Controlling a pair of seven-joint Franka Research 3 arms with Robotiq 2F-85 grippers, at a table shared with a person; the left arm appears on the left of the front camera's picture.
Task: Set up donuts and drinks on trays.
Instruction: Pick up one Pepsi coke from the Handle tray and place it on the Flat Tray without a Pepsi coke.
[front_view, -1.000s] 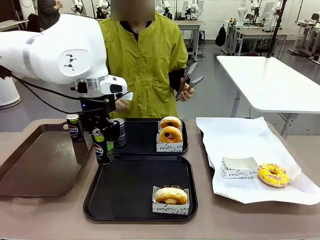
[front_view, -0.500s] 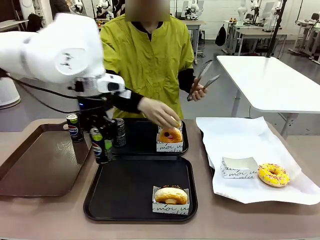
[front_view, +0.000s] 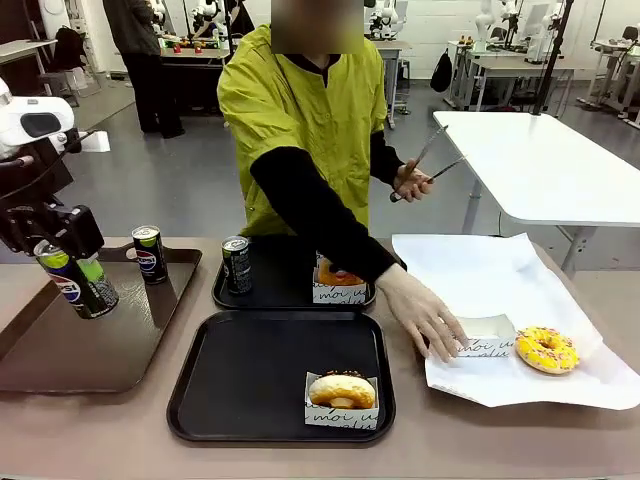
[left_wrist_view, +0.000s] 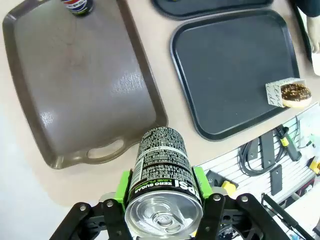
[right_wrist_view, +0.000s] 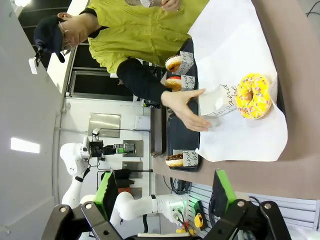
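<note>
near black tray (front_view: 250, 380): one chocolate donut (front_view: 342, 390) in its paper sleeve at the front right corner; no drink on it yet, so I judge it half set.
desk (front_view: 480, 440): carries both black trays, the brown tray and the paper.
white paper (front_view: 470, 270): to the right of the trays; the yellow donut (front_view: 546, 350) lies bare on it, unsleeved and not on any tray.
empty sleeve (front_view: 480, 335): just beside the yellow donut; the person's hand (front_view: 425, 315) rests on its left edge.
my left tool (left_wrist_view: 162, 185): clamped on a can, green pads on either side of it.
held can (front_view: 75, 285): tilted, up in the air above the left part of the brown tray (front_view: 100, 340), well apart from both black trays.
spare can (front_view: 148, 253): upright at the far end of the brown tray, not delivered.
far black tray (front_view: 285, 275): one can (front_view: 236, 264) upright at its left end and sleeved donuts (front_view: 328, 273) at its right end, partly hidden by the person's arm; looks set to me.
tongs (front_view: 430, 160): in the person's other hand, held up away from the desk.
my right tool (right_wrist_view: 165, 192): fingers apart, nothing between them, high over the paper side.
done: far tray has drink plus donuts; near tray has a donut.
left, my guess: held can goes onto the near black tray; yellow donut needs sleeving and placing.
</note>
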